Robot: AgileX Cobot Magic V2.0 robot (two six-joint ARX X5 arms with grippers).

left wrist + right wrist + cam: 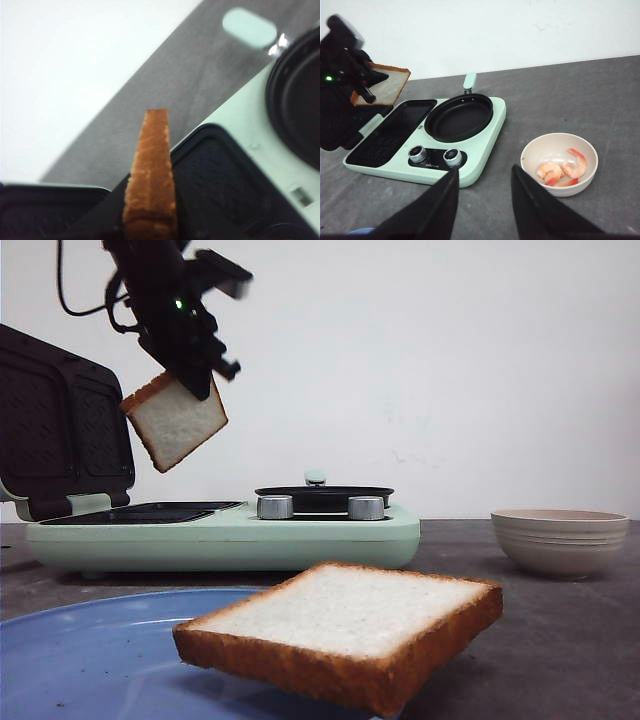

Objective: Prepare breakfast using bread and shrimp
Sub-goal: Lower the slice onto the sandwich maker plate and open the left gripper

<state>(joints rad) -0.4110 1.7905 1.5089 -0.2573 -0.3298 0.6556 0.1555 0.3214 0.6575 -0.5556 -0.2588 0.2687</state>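
In the front view the left gripper (192, 372) holds one bread slice (175, 422) by its upper edge, hanging tilted in the air above the open grill plate (150, 512) of the mint breakfast maker (230, 535), while the second slice (345, 630) lies on the blue plate (80, 660) nearest the camera. The left wrist view shows the held slice edge-on, its crust (151, 180) running straight out from the fingers, the dark grill plate directly beneath it, so lowering looks like the likely move. From the right wrist view, the right gripper (485, 200) stands wide and empty, and the shrimp (562, 171) lie in the bowl (559, 162) just ahead and to its right, nearer this arm than the left one.
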